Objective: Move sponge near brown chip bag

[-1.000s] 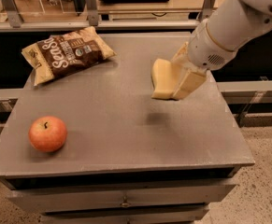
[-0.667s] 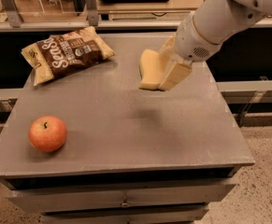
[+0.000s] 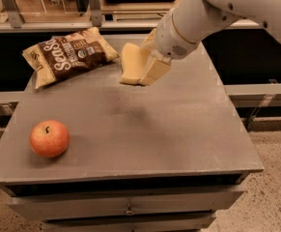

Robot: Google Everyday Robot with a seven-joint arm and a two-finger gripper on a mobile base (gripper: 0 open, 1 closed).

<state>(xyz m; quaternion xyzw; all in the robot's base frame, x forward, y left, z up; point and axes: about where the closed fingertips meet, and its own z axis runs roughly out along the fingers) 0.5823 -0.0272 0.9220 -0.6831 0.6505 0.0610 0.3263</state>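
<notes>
The pale yellow sponge (image 3: 130, 63) is held in my gripper (image 3: 142, 69), above the grey table's far middle. The cream fingers (image 3: 155, 70) are shut on its right side. The brown chip bag (image 3: 68, 55) with white lettering lies flat at the table's far left, a short way left of the sponge. The white arm reaches in from the upper right.
A red apple (image 3: 49, 138) sits near the front left of the grey table (image 3: 178, 139). Drawers run below the table's front edge. Shelving and railings stand behind the table. The floor shows at the right.
My gripper has carried the sponge left and toward the back of the table, closer to the chip bag. The bag and the apple have not moved.
</notes>
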